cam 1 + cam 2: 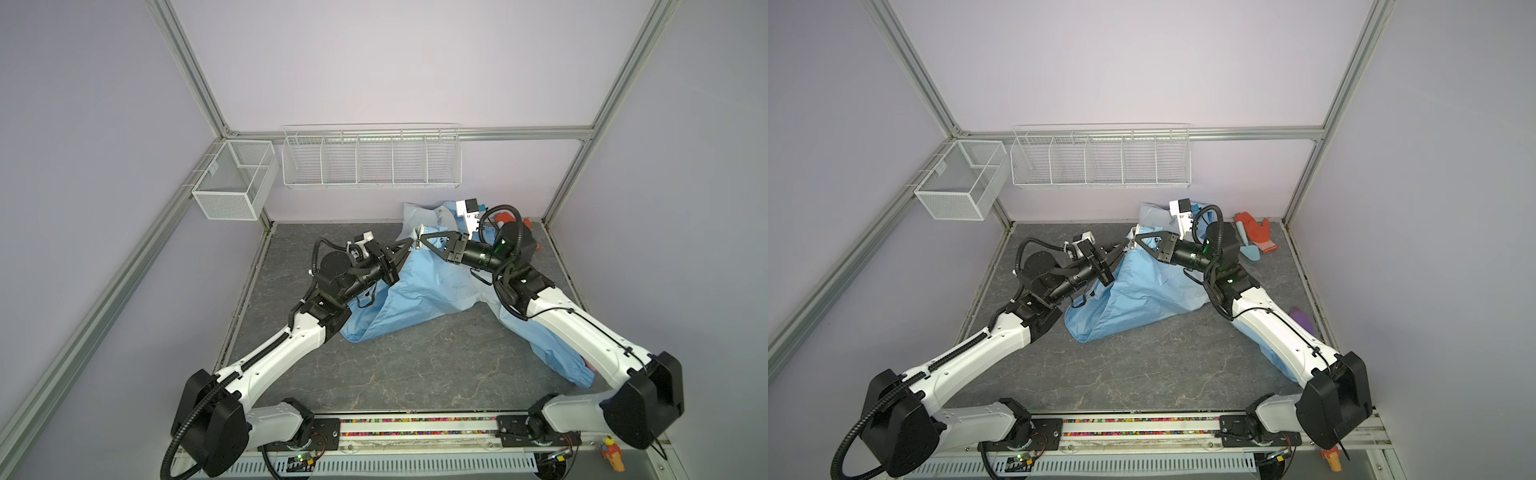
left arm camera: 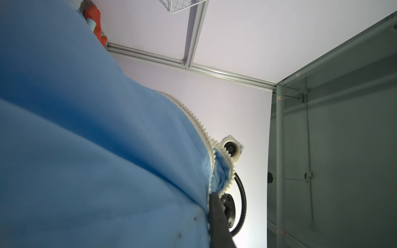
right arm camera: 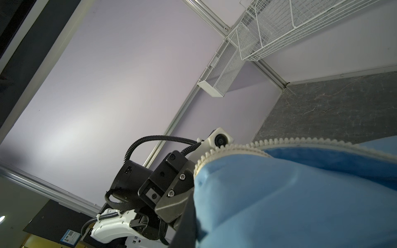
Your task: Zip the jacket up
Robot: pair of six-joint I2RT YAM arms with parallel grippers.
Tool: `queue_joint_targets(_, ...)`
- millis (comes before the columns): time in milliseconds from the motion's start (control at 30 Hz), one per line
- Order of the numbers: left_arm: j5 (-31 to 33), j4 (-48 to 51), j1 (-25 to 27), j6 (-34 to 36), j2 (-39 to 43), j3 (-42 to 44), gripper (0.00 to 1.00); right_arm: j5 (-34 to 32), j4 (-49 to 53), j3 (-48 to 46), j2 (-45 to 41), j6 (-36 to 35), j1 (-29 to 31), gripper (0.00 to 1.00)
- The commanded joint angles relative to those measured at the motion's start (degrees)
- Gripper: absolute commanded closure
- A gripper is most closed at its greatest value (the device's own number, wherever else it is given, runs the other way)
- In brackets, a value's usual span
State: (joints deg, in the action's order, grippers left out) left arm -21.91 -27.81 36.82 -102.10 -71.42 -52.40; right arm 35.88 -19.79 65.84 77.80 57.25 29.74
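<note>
And here the jacket (image 1: pixel 419 286) is found bunched on the counter (image 1: pixel 415 374), in front of the long wire rack (image 1: pixel 371 160) and below its right half. One sleeve (image 1: pixel 557 353) is trailed away from the rack, under the right arm.

A peak of blue cloth is lifted off the counter, right below the rack's right half, and both arms are met there. The left end effector (image 1: pixel 409 246) is pressed together on the jacket's zipper edge. The right end effector (image 1: pixel 420 240) is closed on the same edge, and the two tips are brought almost to touching.

From the left wrist view, one dark finger (image 2: pixel 217 214) is seen laid against the fabric beside the white zipper (image 2: pixel 197 120), whose teeth are curved over the fold. From the right wrist view, the teeth (image 3: pixel 236 148) are again seen along the top of the blue cloth (image 3: pixel 279 204).

Past the rack's right end, an orange glove (image 1: pixel 1254 230) is left lying on the counter. Just off the rack's left end, a mesh basket (image 1: pixel 235 178) is hung on the frame.
</note>
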Motion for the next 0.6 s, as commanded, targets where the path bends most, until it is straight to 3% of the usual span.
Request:
queue_joint_targets(0, -3.82, 4.49, 0.4, 4.5, 2.86, -1.68, 1.0, -6.36, -2.67, 1.06, -2.13, 3.72, -1.17, 0.93)
queue_joint_targets(333, -4.84, 29.74, 0.31, 23.2, 6.37, -5.35, 1.0, -4.12, 3.99, 4.27, 0.94, 11.84, -1.33, 0.93)
queue_joint_targets(567, -4.52, 40.97, 0.32, 33.15, 6.84, -7.31, 1.0, -3.47, 9.46, 5.33, 2.66, 14.46, -1.48, 0.93)
